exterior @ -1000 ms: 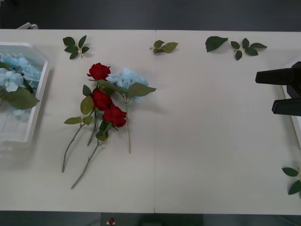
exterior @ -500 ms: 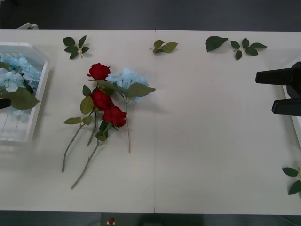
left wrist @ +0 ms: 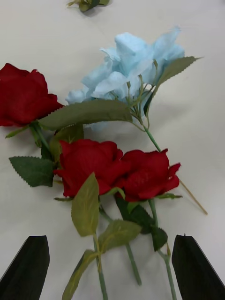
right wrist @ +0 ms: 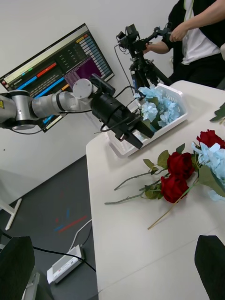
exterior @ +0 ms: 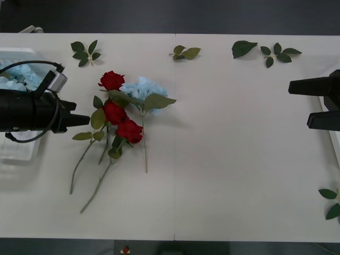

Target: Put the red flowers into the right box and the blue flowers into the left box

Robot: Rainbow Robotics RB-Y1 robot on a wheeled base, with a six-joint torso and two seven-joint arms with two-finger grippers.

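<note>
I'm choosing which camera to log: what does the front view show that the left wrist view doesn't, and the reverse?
Front view alone: the white plastic left box holding pale blue flowers, loose green leaf sprigs, the left gripper beside the roses, and the right gripper at the table's right edge. Left wrist view alone: a close-up of the flowers. Both: three deep-red roses and one pale blue flower on the white table.

Three red flowers [exterior: 115,112] — four leaf sprigs [exterior: 85,52].
</note>
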